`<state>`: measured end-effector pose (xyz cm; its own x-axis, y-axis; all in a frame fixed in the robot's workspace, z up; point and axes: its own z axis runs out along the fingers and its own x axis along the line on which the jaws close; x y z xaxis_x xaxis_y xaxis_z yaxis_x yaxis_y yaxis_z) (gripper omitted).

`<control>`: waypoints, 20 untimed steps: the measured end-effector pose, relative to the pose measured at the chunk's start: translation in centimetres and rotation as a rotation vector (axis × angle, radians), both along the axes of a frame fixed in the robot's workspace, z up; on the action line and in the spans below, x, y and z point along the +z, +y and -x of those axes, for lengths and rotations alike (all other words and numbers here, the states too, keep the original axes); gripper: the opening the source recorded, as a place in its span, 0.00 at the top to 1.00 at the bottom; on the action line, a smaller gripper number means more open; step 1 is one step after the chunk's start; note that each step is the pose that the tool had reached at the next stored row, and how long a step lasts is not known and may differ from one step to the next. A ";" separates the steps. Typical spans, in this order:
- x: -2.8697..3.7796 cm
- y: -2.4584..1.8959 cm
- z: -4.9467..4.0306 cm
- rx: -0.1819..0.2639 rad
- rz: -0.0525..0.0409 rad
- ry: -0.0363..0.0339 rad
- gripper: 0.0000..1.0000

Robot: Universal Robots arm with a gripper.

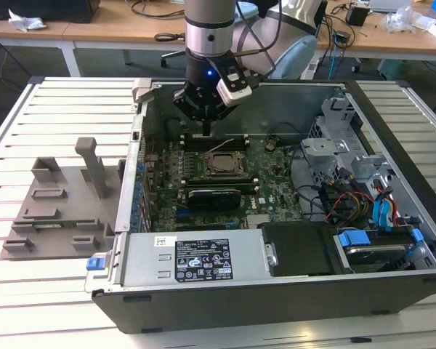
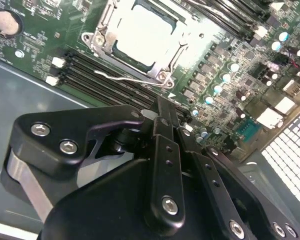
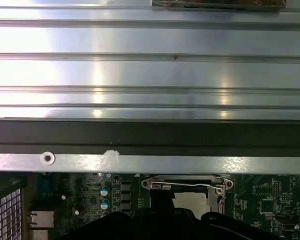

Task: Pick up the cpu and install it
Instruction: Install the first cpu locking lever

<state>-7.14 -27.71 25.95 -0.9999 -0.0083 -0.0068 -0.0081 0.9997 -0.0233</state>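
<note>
Exterior view, left to right: grey plastic tray (image 1: 58, 211) with upright pegs lies on the slatted table (image 1: 29, 131), just beside the open computer case (image 1: 392, 291). Inside the case, the green motherboard (image 1: 276, 196) lies flat. The cpu (image 1: 221, 164) sits in its socket on the motherboard, framed by the metal socket bracket (image 1: 216, 174); a black card (image 1: 214, 196) stands just in front of it. The gripper (image 1: 206, 129) hangs over the case's back part, above the memory slots (image 1: 214, 142) just behind the cpu, apart from it. Jaws look clenched together, fingers meeting in one narrow tip, nothing between them. To the exterior view's right: drive cage (image 1: 334, 153), coloured cables (image 1: 349, 203), blue-tabbed drive bay (image 1: 363, 243).

Second wrist view: cpu (image 2: 140, 35) seated in the socket, pale top up, thin wire lever (image 2: 125, 77) along one edge; gripper (image 2: 165, 112) tips pressed together above the memory slots (image 2: 90, 70).

First wrist view: cpu (image 3: 191, 200) inside the bracket, case wall (image 3: 150, 162) beyond it.
</note>
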 end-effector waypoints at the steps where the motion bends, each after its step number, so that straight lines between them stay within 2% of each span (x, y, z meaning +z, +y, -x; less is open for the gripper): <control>1: 0.00 0.00 -0.17 0.000 -0.0001 -0.0001 0.89; 7: 0.00 0.00 -0.95 0.000 -0.0001 -0.0001 0.89; 11: -0.01 0.00 -1.00 0.000 -0.0002 -0.0001 0.89; 12: -0.01 0.01 -1.01 0.000 -0.0010 -0.0001 0.89; 13: -0.03 -0.01 -1.01 0.000 -0.0063 -0.0001 0.89; 14: -0.05 -0.03 -1.01 0.000 -0.0155 -0.0001 0.89; 15: -0.06 -0.06 -1.01 0.000 -0.0367 -0.0001 0.89; 16: -0.07 -0.11 -1.00 0.000 -0.0670 -0.0001 0.89; 18: -0.07 -0.19 -1.01 0.000 -0.1047 -0.0001 0.89; 19: -0.07 -0.26 -1.01 0.000 -0.1193 -0.0001 0.89; 20: -0.07 -0.32 -1.01 0.000 -0.1278 0.0000 0.89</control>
<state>-6.13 -28.03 25.88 -0.9999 -0.0074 -0.0078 -0.0082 0.9945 0.1043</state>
